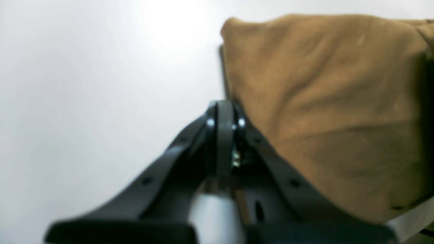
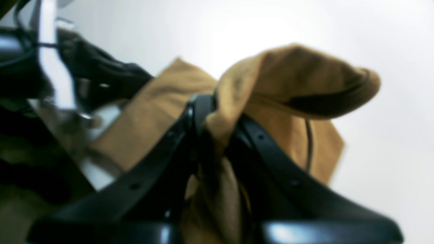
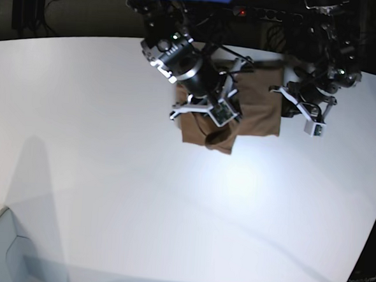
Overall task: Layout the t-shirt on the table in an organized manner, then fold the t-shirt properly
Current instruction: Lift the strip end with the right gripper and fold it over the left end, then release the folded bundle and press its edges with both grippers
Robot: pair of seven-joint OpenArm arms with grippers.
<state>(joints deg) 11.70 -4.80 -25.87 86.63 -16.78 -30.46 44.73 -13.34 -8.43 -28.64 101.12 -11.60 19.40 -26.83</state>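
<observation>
Base view shows me the t-shirt [image 3: 257, 104] lying near the far edge of the counter [image 3: 109, 174], mostly flat and partly folded, with only the part in my right hand lifted. My right hand [image 3: 223, 111] sits on the near-left part of the cloth, and the right wrist view confirms it: the right hand [image 2: 210, 115] is pinched on a gathered fold of the t-shirt [image 2: 295, 74], with cloth wadded between the fingers and more of it draping down behind and to both sides of the hand. A rolled opening with a hemmed edge, maybe a sleeve, sticks out just above and to the right of that hand. I reckon this grip is there to lift one side and fold it over the rest of the shirt. My left hand [image 3: 291, 99] is at the opposite side of the shirt; in the left wrist view the left hand [image 1: 223, 112] has its fingers fully together, right at the edge of the t-shirt [image 1: 332, 101]. The cloth lies just to the right of that hand, touching it, but blur stops me telling whether any fabric is actually caught. White counter [image 1: 84, 101] fills everything left of it. Judging by this, layout is done, folding under way.
</observation>
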